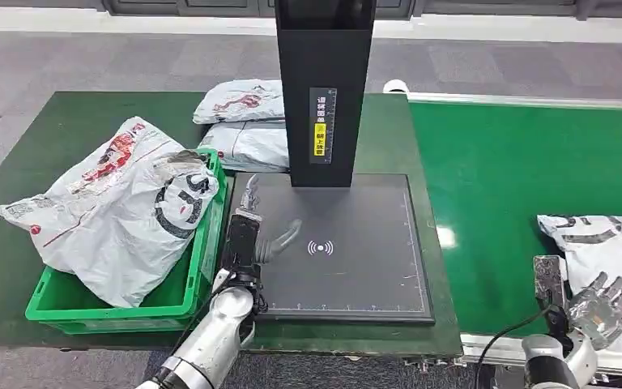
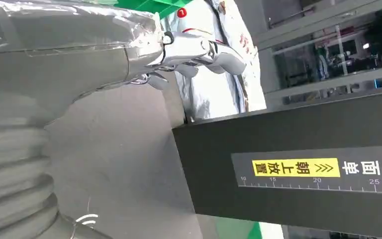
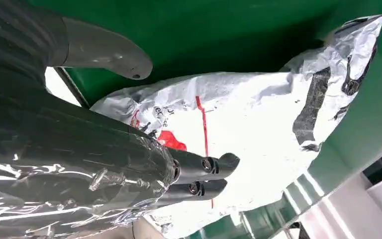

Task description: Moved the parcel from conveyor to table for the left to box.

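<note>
A white plastic parcel (image 1: 607, 251) with black and red print lies on the green conveyor belt (image 1: 502, 186) at its near right end. My right hand (image 1: 599, 312) hovers at the parcel's near edge, fingers apart, holding nothing. In the right wrist view the same parcel (image 3: 258, 129) lies just past my dark fingers (image 3: 204, 177). My left hand (image 1: 253, 231) sits open over the left edge of the black scanner pad (image 1: 348, 259), beside the green box (image 1: 182, 288). The left wrist view shows its pale fingers (image 2: 204, 50) spread over the pad.
The green box holds a large white parcel (image 1: 121, 215) that bulges over its rim. Two more white parcels (image 1: 247, 121) are stacked on the dark green table behind the box. A black scanner column (image 1: 324, 89) rises from the pad's far edge.
</note>
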